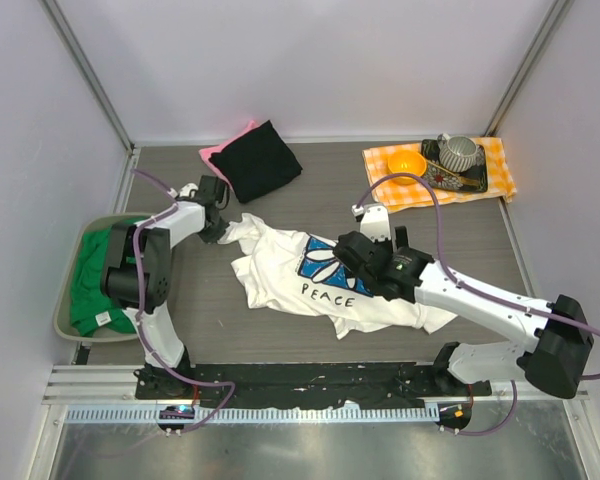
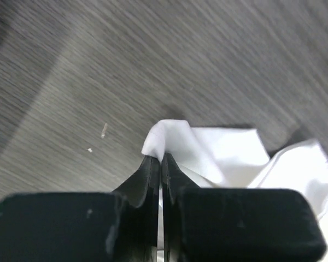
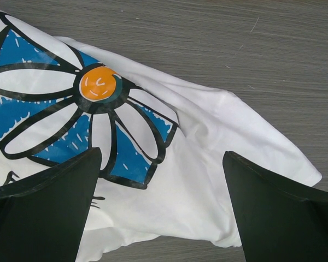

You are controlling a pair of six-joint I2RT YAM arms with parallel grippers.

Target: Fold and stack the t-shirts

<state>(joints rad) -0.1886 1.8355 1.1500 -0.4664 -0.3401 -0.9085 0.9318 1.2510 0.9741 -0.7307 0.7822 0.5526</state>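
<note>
Pinching corner of white tee (image 1: 280, 278) in left fingers (image 2: 152, 173), right fingers (image 1: 346, 251) wide over its edge, table (image 1: 320, 198) beyond.

Top view: bright, even, diffuse overhead light. The plain white enclosure walls (image 1: 310, 60) wash pale. Shadows are faint and soft on the grey wood-grain tabletop (image 1: 220, 320), and there is a mild sheen on the brushed metal sheet (image 1: 300, 455) at the near edge.

Left wrist view: grain smeared, soft overall. The white cotton t-shirt (image 2: 229, 155) is nearly blown out. The left gripper (image 2: 159, 159) is dark and out of focus.

Right wrist view: cloth and grain sharp. The right gripper (image 3: 162, 153) is black and featureless, with soft edges.
</note>
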